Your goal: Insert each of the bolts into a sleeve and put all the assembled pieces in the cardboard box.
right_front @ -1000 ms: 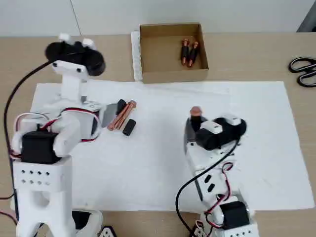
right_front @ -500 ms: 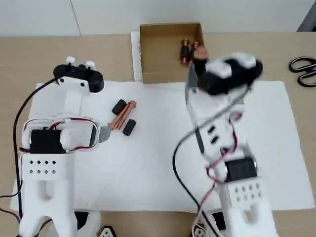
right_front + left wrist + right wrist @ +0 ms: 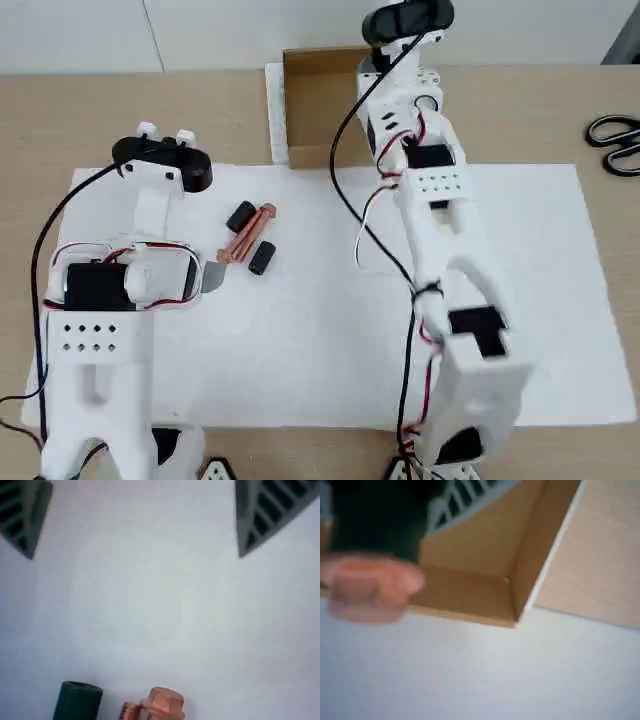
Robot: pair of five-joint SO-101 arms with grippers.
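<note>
Lying loose — two bolts [image 3: 247, 234], two sleeves [image 3: 261, 258]; left gripper [image 3: 136, 550] apart, right gripper [image 3: 380, 535] clamped on assembled piece [image 3: 370, 587].

High camera looks down on the table [image 3: 60, 120]; the close right wrist camera shares its cardboard box [image 3: 315, 110].

two loose bolts [image 3: 247, 233] and two empty sleeves [image 3: 240, 216] lie left of one cardboard box [image 3: 315, 155]. also three assembled pieces [image 3: 370, 587] and one pair of scissors [image 3: 615, 140].

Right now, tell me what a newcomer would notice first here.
The right arm stretches across to the box, carrying a sleeved bolt. Two bolts and two sleeves lie loose on the white sheet near the open left gripper.
</note>
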